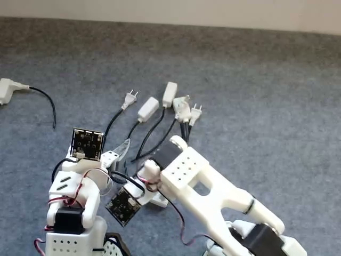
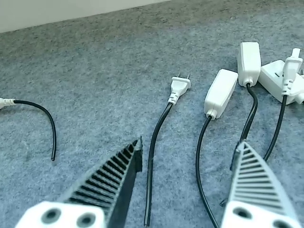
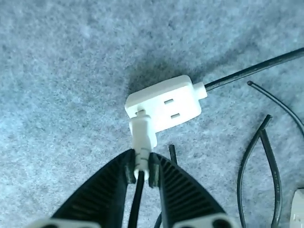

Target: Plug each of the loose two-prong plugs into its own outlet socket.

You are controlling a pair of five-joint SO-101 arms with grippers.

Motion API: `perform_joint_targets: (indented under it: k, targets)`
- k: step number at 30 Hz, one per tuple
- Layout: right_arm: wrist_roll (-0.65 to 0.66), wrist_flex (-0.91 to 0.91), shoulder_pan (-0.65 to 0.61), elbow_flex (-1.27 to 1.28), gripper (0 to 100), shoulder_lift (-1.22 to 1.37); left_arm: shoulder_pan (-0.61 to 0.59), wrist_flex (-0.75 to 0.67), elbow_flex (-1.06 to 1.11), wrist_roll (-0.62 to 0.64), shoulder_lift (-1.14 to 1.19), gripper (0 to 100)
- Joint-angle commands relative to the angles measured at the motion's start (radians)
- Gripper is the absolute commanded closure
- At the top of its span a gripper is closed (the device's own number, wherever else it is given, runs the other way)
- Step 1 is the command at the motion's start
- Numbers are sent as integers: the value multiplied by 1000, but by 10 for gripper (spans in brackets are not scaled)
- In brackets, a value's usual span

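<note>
In the right wrist view my right gripper (image 3: 141, 172) is shut on a white two-prong plug (image 3: 142, 135). The plug's front meets the slotted top face of a white outlet socket (image 3: 164, 109) lying on the carpet. My left gripper (image 2: 187, 159) stands open above the carpet, nothing between its fingers. Beyond it lies a loose white plug (image 2: 179, 86) on a black cable, seen from above as the plug (image 1: 129, 98). Beside that lie two white sockets (image 2: 220, 92) (image 2: 249, 57), and a third socket (image 2: 278, 78) with another plug (image 2: 290, 64) resting against it.
Grey carpet (image 1: 256, 85) covers the whole work surface. A white piece (image 1: 6, 89) with a curved black cable (image 1: 50, 106) lies far off at the left. Several loose black cables (image 3: 266, 156) run close to my right gripper. A pale wall edge lines the back.
</note>
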Motion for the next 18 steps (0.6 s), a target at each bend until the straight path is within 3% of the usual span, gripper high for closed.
perform_joint_targets:
  k: [1,14,18]
  targets:
    - [15,-45,-28,76,992,15,7,-11,-8,-6,-7,698]
    - [9,-53,-39,94,992,16,7,-12,-8,-6,-7,698]
    - [-61,-54,-77,147,992,51,7,-12,-7,-6,-7,698]
